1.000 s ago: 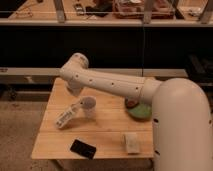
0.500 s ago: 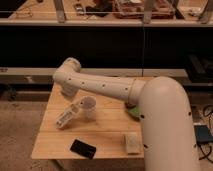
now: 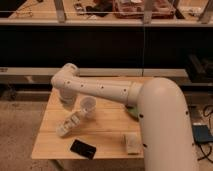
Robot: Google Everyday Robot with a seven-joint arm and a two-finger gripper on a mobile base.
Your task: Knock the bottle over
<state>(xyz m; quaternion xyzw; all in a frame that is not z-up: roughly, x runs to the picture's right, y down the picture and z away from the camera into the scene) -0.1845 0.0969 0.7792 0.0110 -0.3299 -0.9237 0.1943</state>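
Bottle (image 3: 69,124) already lying tilted near the table's (image 3: 107,136) left edge beside the cup (image 3: 88,106), gripper (image 3: 65,98) hidden behind the arm above it, so best lifted clear without nudging anything

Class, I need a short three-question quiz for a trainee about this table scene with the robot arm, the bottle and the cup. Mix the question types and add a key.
1. True or false: the bottle stands upright on the table.
2. Which lies nearest the table's front edge? A) the translucent cup B) the black flat object C) the green object
3. Fill in: the gripper sits at the table's far-left part, hidden behind the arm's ____.

Key: 1 false, it lies on its side. 2 B. 3 wrist.
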